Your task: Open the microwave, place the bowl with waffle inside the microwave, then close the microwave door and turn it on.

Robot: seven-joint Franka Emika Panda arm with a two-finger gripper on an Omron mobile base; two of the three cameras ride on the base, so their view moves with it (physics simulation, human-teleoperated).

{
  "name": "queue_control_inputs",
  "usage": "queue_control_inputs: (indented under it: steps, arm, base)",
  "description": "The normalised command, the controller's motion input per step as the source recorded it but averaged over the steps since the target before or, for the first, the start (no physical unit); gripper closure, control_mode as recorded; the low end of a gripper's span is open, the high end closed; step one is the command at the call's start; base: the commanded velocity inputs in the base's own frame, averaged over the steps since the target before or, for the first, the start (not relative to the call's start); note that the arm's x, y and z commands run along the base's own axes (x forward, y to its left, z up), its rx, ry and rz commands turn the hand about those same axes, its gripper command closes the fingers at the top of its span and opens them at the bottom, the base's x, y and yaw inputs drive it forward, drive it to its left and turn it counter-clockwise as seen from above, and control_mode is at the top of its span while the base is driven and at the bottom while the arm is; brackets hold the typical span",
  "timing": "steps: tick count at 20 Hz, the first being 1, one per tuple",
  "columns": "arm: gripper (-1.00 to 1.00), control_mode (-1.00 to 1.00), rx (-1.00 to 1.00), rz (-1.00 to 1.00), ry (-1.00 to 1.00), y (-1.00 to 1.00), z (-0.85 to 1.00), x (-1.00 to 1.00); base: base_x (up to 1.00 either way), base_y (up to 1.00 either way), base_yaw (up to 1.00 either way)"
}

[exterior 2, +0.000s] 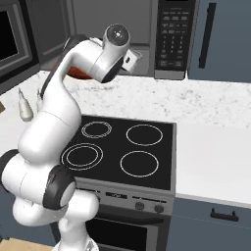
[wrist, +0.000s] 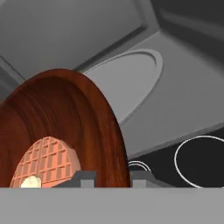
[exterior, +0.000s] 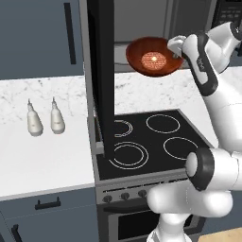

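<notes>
The white two-finger gripper [exterior: 176, 47] is clamped on the right rim of the shallow, glossy reddish-brown bowl [exterior: 153, 56], one dark finger inside the rim and one outside, as the hand view shows at its bottom edge [wrist: 107, 179]. The bowl hangs in the air above the back edge of the black glass stovetop [exterior: 151, 142], in front of the open mouth of the large dark gray microwave [exterior: 142, 21]. It tilts a little toward the left base camera, so its inside shows. The small orange-tan round waffle [exterior: 153, 58] with a grid pattern lies in the middle of the bowl; in the hand view it sits low in the bowl [wrist: 43, 164] with a pale dab near its lower edge.

The wide black dark-glass microwave door [exterior: 101, 75] stands swung fully open, seen nearly edge-on, reaching out over the left edge of the stovetop. Beyond the bowl, the hand view looks into the gray microwave interior with its round light-gray turntable [wrist: 127, 83] on the floor. The narrow keypad panel [exterior 2: 174, 34] with rows of buttons sits at the right end of the microwave.

On the white marble counter [exterior: 42, 156] left of the stovetop, two small pale bottles [exterior: 45, 120] stand upright side by side near the back wall.
</notes>
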Motion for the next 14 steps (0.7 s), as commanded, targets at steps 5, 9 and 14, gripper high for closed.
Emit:
queue_control_inputs:
  steps: [5,9,14]
  arm:
    - [1.00,-1.00,0.00,-0.19,0.00,0.18,0.29,0.98]
    - [1.00,-1.00,0.01,-0.13,0.00,0.27,0.41,1.00]
    - [1.00,-1.00,0.00,-0.16,0.00,0.13,0.11,0.90]
  base:
    - [0.00,0.00,0.00]
    - [0.00,0.00,0.00]
    - [0.00,0.00,0.00]
